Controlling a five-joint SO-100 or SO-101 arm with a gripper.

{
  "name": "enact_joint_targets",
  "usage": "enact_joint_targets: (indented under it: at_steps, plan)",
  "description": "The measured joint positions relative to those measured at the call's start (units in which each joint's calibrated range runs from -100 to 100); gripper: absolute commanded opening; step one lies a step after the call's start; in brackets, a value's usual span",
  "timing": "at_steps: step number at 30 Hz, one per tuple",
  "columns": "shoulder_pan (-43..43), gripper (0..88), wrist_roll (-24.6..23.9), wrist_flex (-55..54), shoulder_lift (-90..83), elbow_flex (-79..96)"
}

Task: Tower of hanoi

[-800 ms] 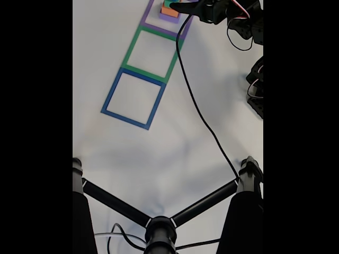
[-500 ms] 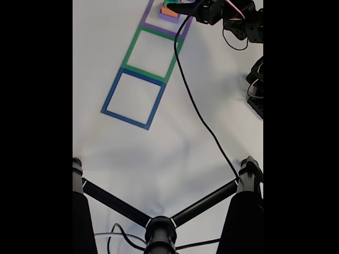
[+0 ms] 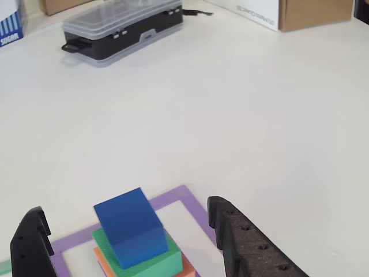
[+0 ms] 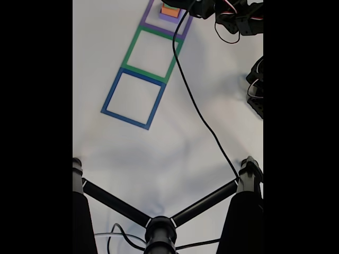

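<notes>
The tower of hanoi stands as one stack inside the purple tape square [image 3: 193,203]. In the other view the blue cube [image 3: 130,225] sits slightly skewed on the green block [image 3: 158,258], and an orange edge [image 3: 101,259] peeks out beneath. My gripper [image 3: 127,211] is open, with its black fingers [image 3: 242,239] wide on either side of the blue cube and gaps on both sides. In the fixed view the stack [image 4: 169,10] is at the top edge, orange over a purple slab [image 4: 168,17], with the gripper [image 4: 177,4] above it.
Green [image 4: 131,50] and blue [image 4: 110,95] tape squares lie in a row below the stack. A black cable [image 4: 198,114] crosses the table to a tripod [image 4: 159,227]. A clear-lidded case [image 3: 121,26] and cardboard boxes [image 3: 314,12] stand at the far edge.
The arm has moved toward the top of the fixed view, carrying the gripper further over the stack. The blocks have not moved.
</notes>
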Motion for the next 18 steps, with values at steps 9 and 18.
enact_joint_targets:
  at_steps: [9, 18]
  plan:
    - [-1.36, 26.7, 0.0, 0.0, 0.0, 0.0]
    - [-1.55, 25.0, 0.0, -0.24, 0.84, -0.09]
